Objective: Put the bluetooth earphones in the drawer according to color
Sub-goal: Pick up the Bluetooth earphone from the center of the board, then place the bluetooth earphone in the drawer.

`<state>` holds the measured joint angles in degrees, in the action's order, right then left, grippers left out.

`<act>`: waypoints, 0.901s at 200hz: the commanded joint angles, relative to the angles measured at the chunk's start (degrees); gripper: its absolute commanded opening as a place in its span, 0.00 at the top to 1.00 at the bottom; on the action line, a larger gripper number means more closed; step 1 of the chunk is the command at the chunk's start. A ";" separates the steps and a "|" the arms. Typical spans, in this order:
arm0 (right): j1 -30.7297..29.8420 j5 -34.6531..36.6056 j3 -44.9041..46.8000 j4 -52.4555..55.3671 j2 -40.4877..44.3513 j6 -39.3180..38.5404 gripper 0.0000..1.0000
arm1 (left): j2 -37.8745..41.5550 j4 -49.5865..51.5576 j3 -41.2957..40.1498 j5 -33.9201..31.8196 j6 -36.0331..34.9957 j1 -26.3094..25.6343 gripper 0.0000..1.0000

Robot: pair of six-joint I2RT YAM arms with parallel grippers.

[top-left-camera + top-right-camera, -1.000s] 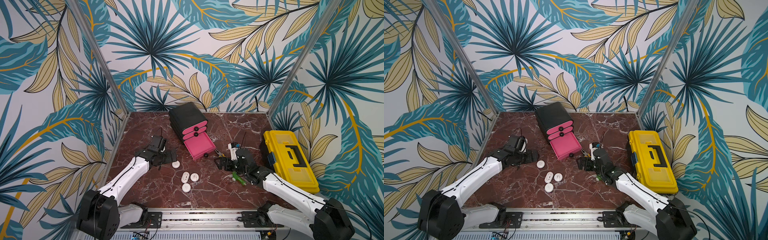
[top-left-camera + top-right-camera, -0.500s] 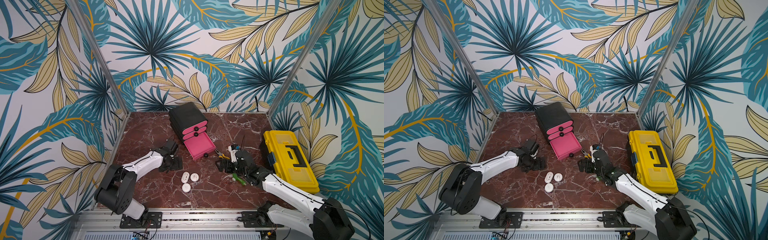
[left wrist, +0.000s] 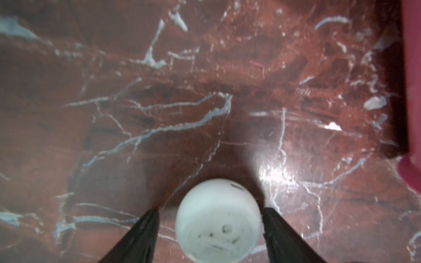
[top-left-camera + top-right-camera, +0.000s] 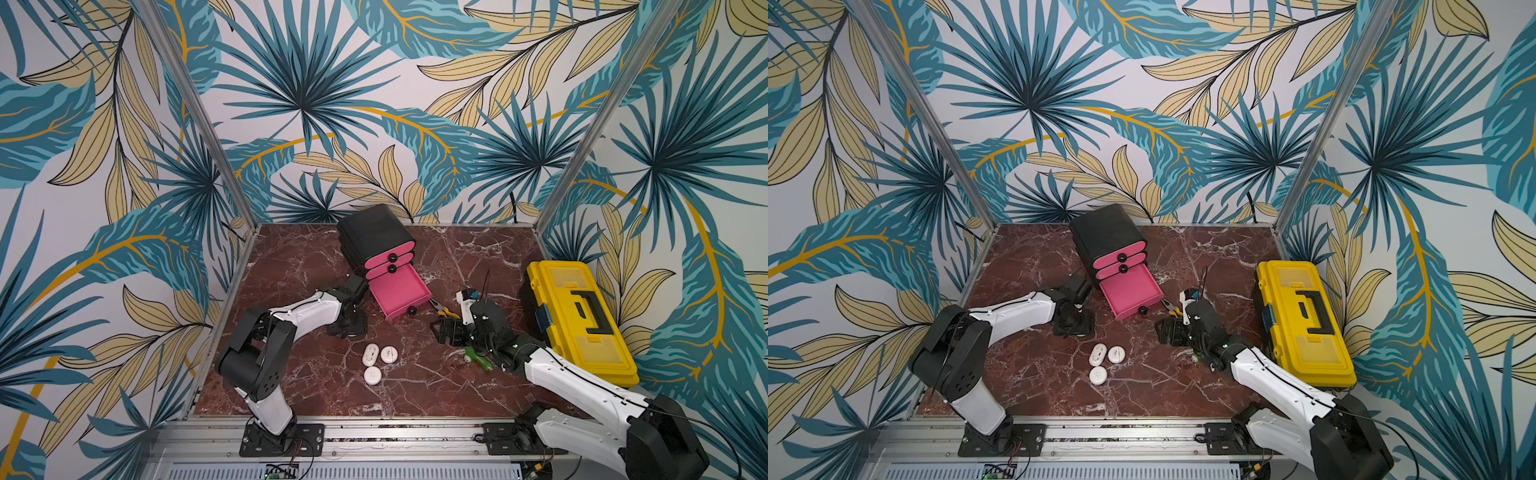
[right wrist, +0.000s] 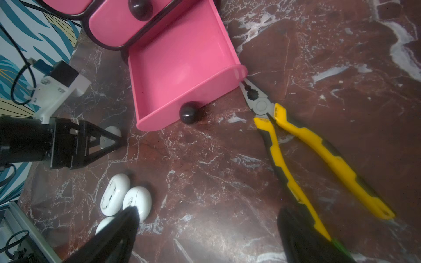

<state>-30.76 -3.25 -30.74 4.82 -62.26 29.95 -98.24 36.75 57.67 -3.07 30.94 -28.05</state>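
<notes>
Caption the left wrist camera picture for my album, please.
Left pincer poised open around a small white rounded earphone case on the red marble tabletop.

Nothing legible anywhere, tbh.
- white earphone case [image 3: 218, 223], left wrist view: few dark marks on shell, too blurry to read
- yellow toolbox [image 4: 579, 320] by right edge of bench: no brand I can make out
- pliers [image 5: 328, 152]: no lettering I can make out on handles

Little black drawer cabinet [image 4: 376, 237] with three pink drawers, and the bottom drawer [image 4: 399, 291] is pulled out. Three white earphone cases [image 4: 372, 375] lie bunched up in front of it. A fourth white case [image 3: 218, 222] sits just off that open drawer's side.
</notes>
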 commanded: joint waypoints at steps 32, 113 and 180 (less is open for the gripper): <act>-0.18 -0.49 0.60 -0.95 -0.57 0.50 0.01 | -0.91 0.87 1.78 -2.20 -0.88 -1.35 0.38; -0.23 -0.35 1.12 -1.18 -0.07 1.33 0.00 | 1.52 3.91 4.28 -2.64 -2.97 -3.91 0.51; -0.18 -0.18 1.82 -1.39 1.10 2.21 0.01 | 5.95 8.06 11.79 -4.55 -5.04 -7.55 0.51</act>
<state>-30.76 -3.44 -30.46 4.32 -62.26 31.33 -94.54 42.54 64.07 -5.23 27.46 -33.91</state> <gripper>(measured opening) 0.994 0.538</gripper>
